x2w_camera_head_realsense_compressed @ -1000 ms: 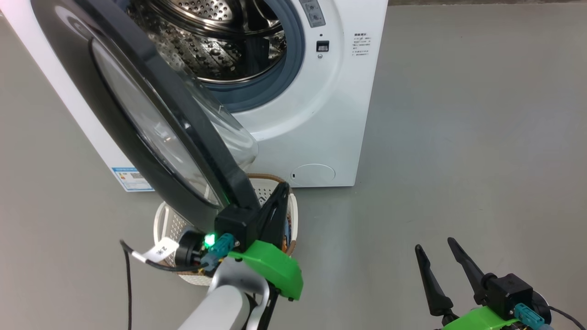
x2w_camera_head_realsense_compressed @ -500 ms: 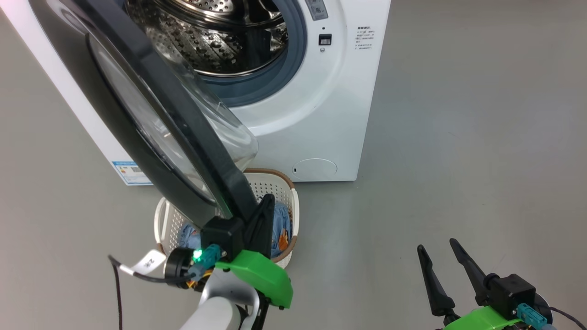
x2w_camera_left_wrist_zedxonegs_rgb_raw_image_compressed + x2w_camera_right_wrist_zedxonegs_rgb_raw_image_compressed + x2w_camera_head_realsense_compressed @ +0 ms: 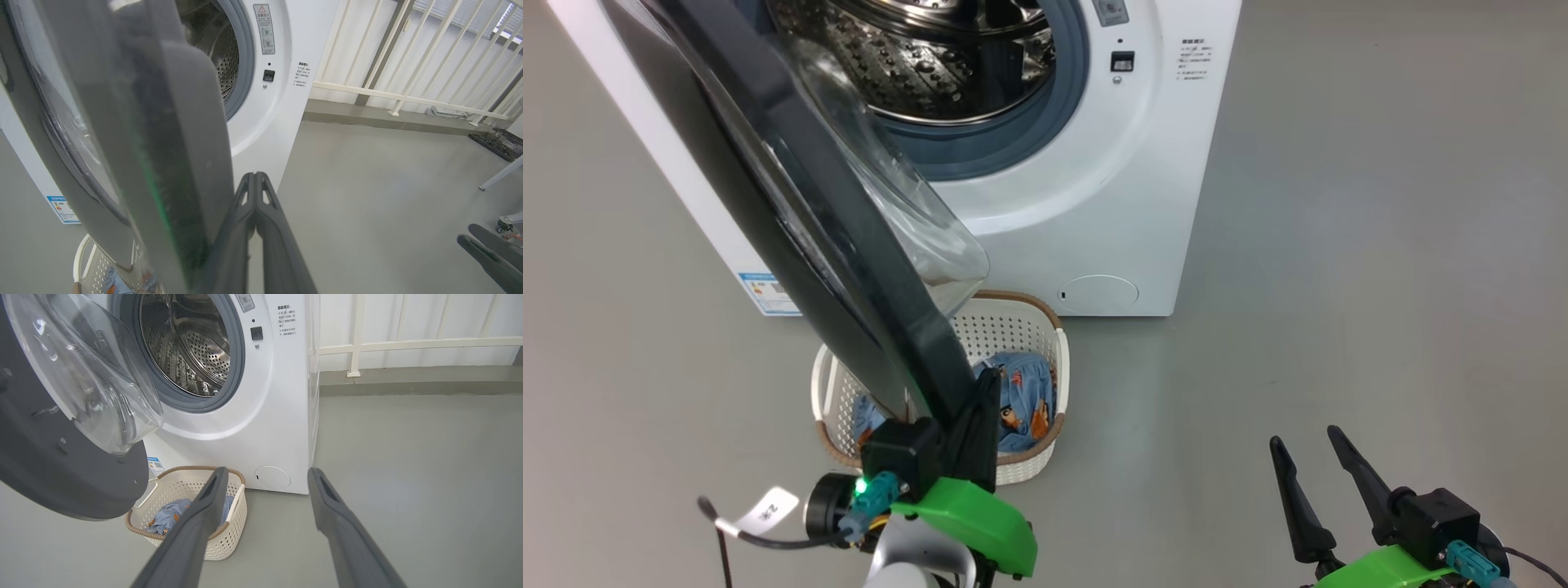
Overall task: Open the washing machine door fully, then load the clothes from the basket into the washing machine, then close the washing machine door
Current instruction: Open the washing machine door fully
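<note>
Left pincer [image 3: 990, 380], fingers shut beside the washing machine door [image 3: 849, 261], has drawn it wider open.

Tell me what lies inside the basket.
Blue clothes with orange-brown prints lie in the basket. In the head view the washing machine door hides its left part.

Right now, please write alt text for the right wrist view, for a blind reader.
A white washing machine stands with its round door swung open, showing the steel drum. A basket of blue clothes sits on the floor before it; the open right end effector rises in the foreground.
</note>
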Controlling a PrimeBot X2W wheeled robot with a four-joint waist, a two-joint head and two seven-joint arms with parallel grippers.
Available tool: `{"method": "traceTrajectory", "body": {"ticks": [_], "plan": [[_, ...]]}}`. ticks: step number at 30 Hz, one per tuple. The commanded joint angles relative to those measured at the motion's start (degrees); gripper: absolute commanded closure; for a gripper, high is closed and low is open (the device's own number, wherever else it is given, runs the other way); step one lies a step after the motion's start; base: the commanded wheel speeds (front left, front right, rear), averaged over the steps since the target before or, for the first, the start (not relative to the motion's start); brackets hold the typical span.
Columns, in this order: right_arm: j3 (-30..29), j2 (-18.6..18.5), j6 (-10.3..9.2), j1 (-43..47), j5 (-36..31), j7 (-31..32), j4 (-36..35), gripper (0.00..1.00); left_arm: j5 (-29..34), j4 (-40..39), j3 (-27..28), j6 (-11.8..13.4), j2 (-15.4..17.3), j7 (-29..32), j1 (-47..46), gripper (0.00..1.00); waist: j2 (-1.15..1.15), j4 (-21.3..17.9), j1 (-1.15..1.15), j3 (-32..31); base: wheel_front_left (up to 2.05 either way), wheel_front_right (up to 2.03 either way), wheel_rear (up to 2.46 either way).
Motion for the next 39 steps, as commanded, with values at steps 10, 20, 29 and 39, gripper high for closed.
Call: {"method": "traceTrajectory", "body": {"ticks": [10, 20, 29, 39], "plan": [[0.8, -0.1, 0.35, -1.8, -0.2, -0.4, -1.2, 0.0, -0.6, -3.7, 4.4, 3.4, 3.0, -2.0, 1.6, 1.0, 0.0, 3.4, 0.0, 1.0, 0.0, 0.0, 0.0], [0.1, -0.1, 0.35, -2.2, -1.2, 0.2, -2.0, 0.0, 0.5, -7.0, 4.7, 5.2, 4.5, -3.0, 3.5, 1.0, 0.0, 8.9, 0.0, 1.9, 0.0, 0.0, 0.0], [-0.1, -0.1, 0.35, -1.7, -1.3, 0.5, -2.1, 0.0, 0.1, -8.0, 5.6, 6.6, 5.8, -3.1, 5.8, 1.0, 0.0, 13.3, 0.0, 1.0, 0.0, 0.0, 0.0], [-0.1, -0.1, 0.35, -1.4, -1.4, 1.0, -3.0, 0.0, -0.8, -7.2, 9.5, 6.8, 8.6, -5.1, 5.8, 1.0, 0.0, 15.8, 0.0, 0.8, 0.0, 0.0, 0.0]]}}
